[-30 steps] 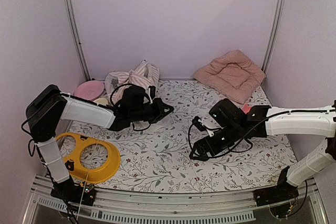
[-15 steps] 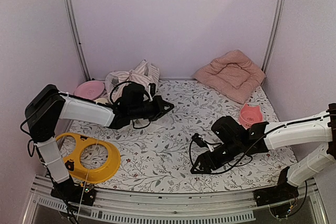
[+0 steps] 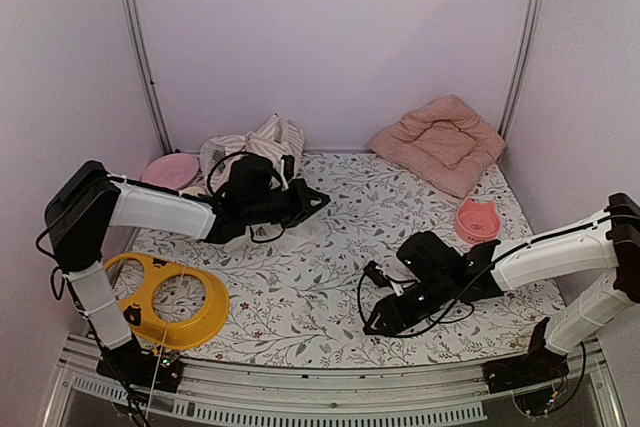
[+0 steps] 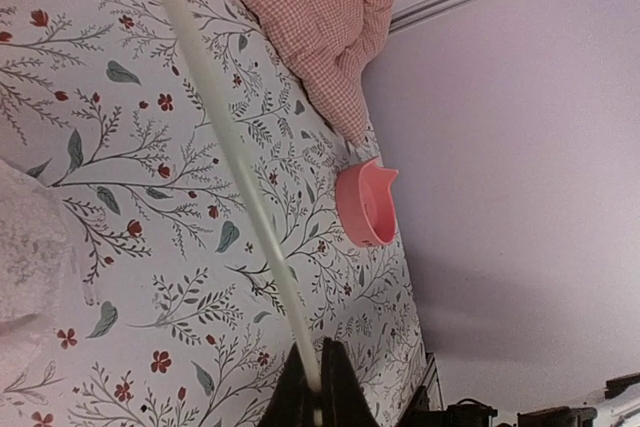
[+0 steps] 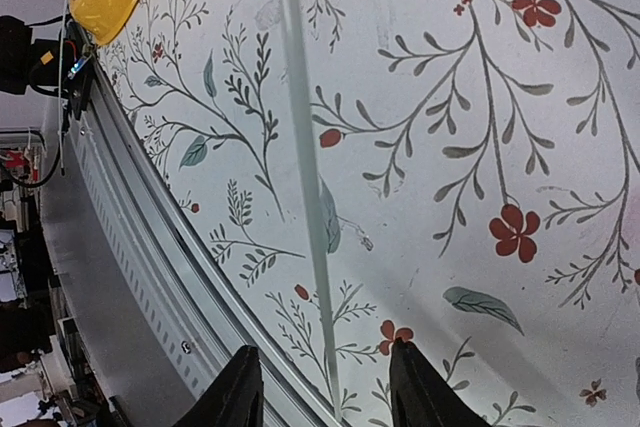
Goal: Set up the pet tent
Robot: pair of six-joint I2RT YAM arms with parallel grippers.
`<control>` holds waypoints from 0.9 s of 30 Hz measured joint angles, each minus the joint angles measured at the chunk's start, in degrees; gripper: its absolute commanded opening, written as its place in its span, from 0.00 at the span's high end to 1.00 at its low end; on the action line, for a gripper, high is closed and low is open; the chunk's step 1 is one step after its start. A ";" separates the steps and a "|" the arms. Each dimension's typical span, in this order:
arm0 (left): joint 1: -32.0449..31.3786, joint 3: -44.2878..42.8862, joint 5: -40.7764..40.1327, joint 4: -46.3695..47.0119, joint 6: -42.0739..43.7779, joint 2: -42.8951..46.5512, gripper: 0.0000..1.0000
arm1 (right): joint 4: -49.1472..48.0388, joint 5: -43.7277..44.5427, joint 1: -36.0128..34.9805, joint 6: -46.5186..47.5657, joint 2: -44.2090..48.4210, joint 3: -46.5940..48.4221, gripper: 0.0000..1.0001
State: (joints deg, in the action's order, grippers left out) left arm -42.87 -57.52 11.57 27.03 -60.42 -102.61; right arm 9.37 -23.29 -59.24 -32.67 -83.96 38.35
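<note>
Nearest the table's (image 3: 320,267) front edge, the right gripper (image 5: 325,349) lies low over the floral cloth. Its fingers (image 5: 245,387) are partly open, with a thin pale pole (image 5: 303,147) running out between them. Neither finger visibly touches it. The gripper looks lined up to take the pole, not yet holding it, probably so that both arms can bend or steer the wire. To the left, by the left arm's base, sits a yellow stand (image 3: 140,267), well apart from both grippers.

Farther in, the left gripper (image 4: 312,367) is pinched tight on a thin pole, which runs straight away from its fingertips across the cloth. The grip looks meant to anchor one part of the wire while the other arm finds its hold. I cannot tell from these views whether both grippers are on the same pole. Sheer white mesh (image 4: 30,247) lies just beside this gripper. A pink bowl (image 3: 477,219) stands on the right, clear of the work.

At the back left, the tent (image 3: 255,142) is a crumpled striped heap against the wall, just behind the left gripper and not yet standing. The task seems to be at an early stage. A pink plate (image 3: 170,169) lies beside the tent, and the cushion (image 3: 440,137) rests in the back right corner.
</note>
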 measured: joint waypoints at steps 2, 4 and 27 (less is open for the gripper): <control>0.04 -0.02 0.02 0.00 0.00 0.00 1.00 | -0.68 0.28 0.00 -0.20 -0.66 -0.13 0.63; 0.07 -0.09 0.04 -0.04 0.00 0.00 1.00 | -1.18 0.46 0.00 -0.46 -1.38 -0.17 0.68; 0.61 -0.31 0.55 -0.81 0.07 0.94 1.00 | -2.95 0.57 0.00 -0.74 -3.48 -0.17 0.76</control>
State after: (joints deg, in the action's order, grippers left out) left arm -42.26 -57.82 12.12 26.22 -60.36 -101.67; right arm 6.42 -22.72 -59.24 -33.41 -87.44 38.17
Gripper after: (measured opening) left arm 0.020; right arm 0.244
